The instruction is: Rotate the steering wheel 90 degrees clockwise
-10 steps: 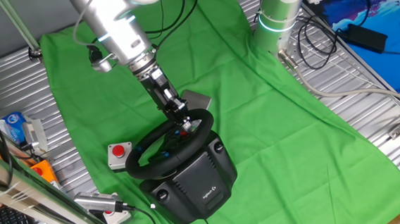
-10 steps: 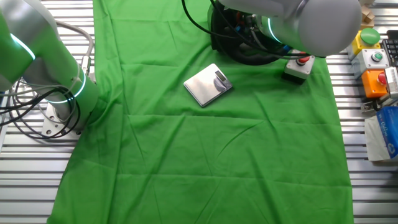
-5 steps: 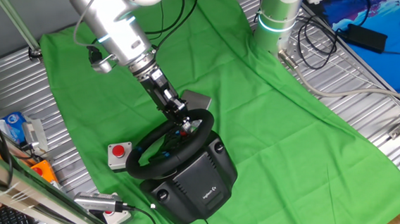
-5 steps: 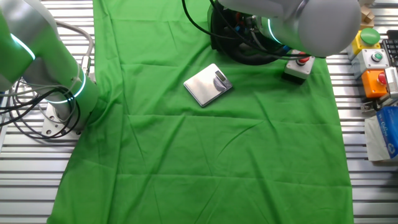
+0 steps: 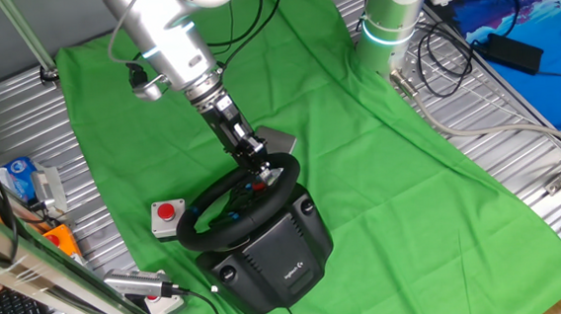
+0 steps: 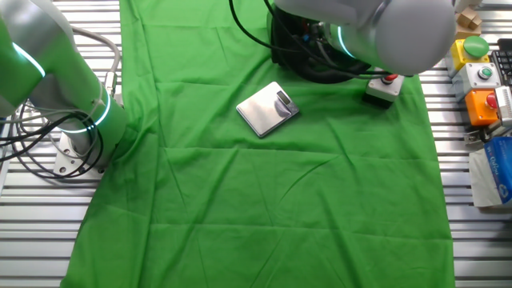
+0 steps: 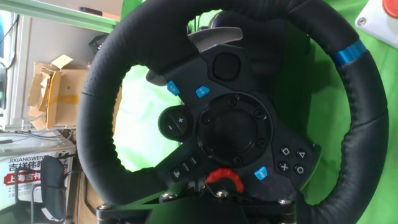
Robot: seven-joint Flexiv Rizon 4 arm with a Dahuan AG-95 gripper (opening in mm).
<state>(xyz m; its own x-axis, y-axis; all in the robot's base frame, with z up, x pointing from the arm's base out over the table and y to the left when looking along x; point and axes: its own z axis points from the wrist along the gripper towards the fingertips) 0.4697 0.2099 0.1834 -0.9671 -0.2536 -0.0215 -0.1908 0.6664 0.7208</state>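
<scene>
The steering wheel point(image 5: 199, 232), a black rim with red and blue hub buttons, sits tilted on its bulky black base point(image 5: 272, 252) at the near end of the green cloth. My gripper point(image 5: 261, 168) is at the far edge of the rim and looks shut, its tips just inside the rim. In the hand view the steering wheel point(image 7: 99, 106) fills the frame, with its blue stripe point(image 7: 348, 53) at the upper right. My gripper point(image 7: 217, 202) shows only as a dark body at the bottom edge, covering the rim there. In the other fixed view my arm hides most of the wheel point(image 6: 290, 50).
A small grey box with a red push button point(image 5: 167, 216) stands left of the wheel and shows in the other fixed view point(image 6: 382, 86). A silver plate point(image 6: 268, 109) lies on the cloth behind the wheel. A second robot base point(image 5: 390, 21) stands at the far corner. Boxes and cables line the table edges.
My arm's upper part has shifted slightly right and down. The gripper stays at the wheel's far rim, and the wheel looks unchanged.
</scene>
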